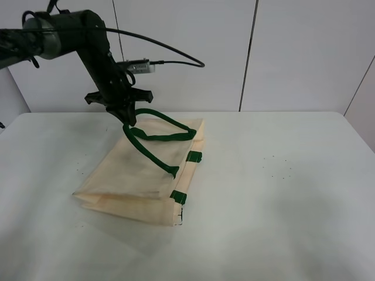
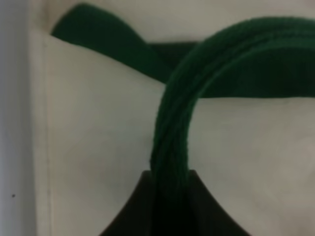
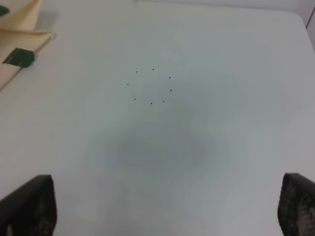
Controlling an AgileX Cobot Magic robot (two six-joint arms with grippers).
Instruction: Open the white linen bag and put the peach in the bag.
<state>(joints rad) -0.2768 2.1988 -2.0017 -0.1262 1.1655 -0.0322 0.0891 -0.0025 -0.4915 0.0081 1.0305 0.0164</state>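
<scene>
We see the left gripper [image 1: 128, 119] pinching a dark green strap handle [image 1: 153, 137] above the cream cloth tote bag [image 1: 137, 175] lying flat on the counter [image 1: 281, 193]; right gripper [image 3: 162, 216] spread, far off; peach unseen.

The white linen bag [image 1: 140, 175] lies on the table [image 1: 281, 222], left of the middle. The left gripper [image 1: 129, 120] sits above its far end, clamped on a handle [image 1: 153, 153].
</scene>
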